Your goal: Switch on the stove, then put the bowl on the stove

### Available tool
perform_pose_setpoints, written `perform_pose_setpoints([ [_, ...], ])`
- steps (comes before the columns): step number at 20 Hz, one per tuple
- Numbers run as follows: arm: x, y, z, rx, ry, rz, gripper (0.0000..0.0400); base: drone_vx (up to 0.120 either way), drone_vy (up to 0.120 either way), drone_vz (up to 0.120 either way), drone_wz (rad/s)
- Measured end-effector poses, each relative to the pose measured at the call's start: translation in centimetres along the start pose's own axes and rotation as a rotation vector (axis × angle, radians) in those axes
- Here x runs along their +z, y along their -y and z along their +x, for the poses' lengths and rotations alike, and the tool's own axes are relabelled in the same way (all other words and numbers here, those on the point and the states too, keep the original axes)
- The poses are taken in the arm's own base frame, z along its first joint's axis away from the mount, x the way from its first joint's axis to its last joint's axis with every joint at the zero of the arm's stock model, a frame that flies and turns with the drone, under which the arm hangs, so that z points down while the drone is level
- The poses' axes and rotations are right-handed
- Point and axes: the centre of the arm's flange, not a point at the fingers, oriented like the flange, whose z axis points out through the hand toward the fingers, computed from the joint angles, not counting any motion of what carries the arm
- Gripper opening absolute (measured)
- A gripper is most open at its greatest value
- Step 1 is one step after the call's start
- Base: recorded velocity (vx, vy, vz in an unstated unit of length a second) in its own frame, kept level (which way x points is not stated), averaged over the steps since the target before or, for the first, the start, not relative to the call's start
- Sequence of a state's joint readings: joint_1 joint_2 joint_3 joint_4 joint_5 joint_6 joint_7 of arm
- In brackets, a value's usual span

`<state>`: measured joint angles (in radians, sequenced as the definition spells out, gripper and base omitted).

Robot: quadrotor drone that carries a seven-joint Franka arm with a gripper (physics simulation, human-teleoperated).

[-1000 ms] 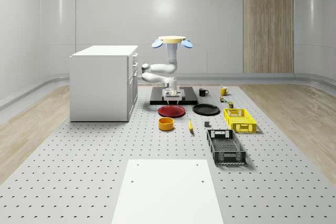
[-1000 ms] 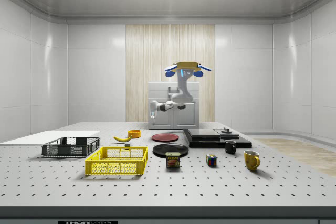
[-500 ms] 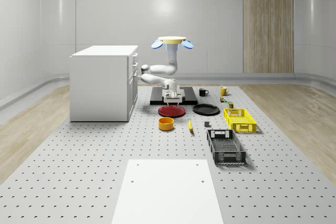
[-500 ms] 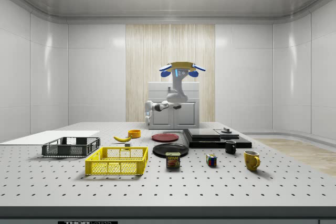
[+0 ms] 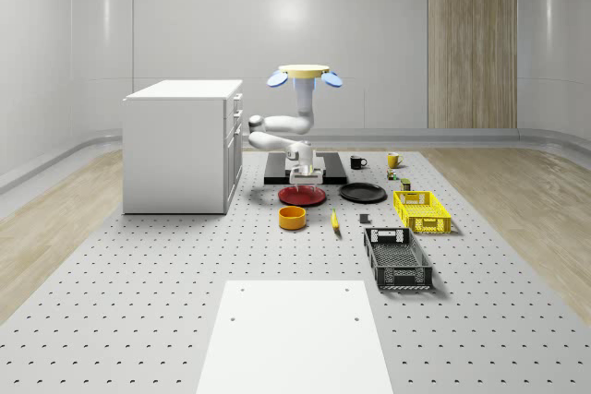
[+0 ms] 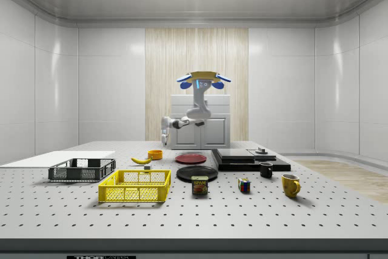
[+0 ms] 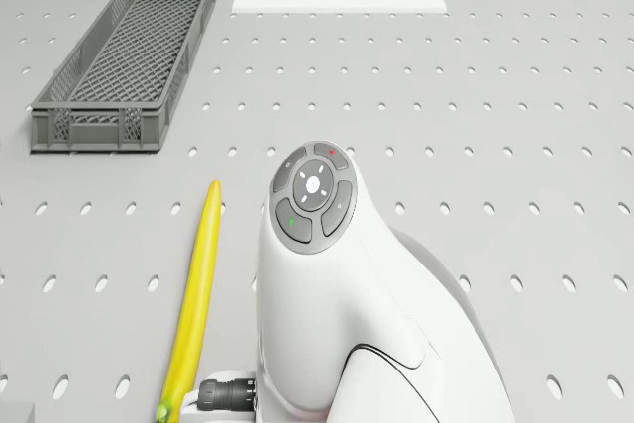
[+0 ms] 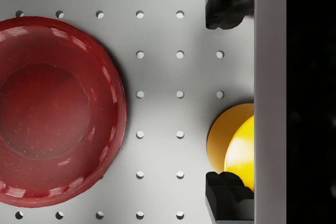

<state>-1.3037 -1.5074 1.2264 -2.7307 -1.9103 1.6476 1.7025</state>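
Bright, even overhead light, soft shadows

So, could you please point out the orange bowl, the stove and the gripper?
orange bowl [image 5: 292,218]: whole-scene view, outer wall.
stove [image 6: 242,157]: side view, top surface.
gripper [image 5: 306,179]: whole-scene view, between fingertips.

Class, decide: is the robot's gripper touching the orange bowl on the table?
Apart. In the side view the gripper hangs above the orange bowl, with a little tabletop showing between them.

Whole-scene cam high at table end, side cam low across it, both w/ drone, wrist cam straight down.
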Motion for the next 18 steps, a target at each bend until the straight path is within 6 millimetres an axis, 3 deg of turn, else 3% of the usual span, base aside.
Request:
perform_pose_setpoints([
  [7, 0.0, 0.0, 0.0, 0.0, 0.0, 0.0, 0.04, 0.12, 0.0, 0.0, 0.0],
  [13, 0.0, 0.0, 0.0, 0.0, 0.0, 0.0, 0.04, 0.12, 0.0, -0.093, 0.0],
  [18, 0.01, 0.0, 0.0, 0.0, 0.0, 0.0, 0.04, 0.096, 0.0, 0.0, 0.0],
])
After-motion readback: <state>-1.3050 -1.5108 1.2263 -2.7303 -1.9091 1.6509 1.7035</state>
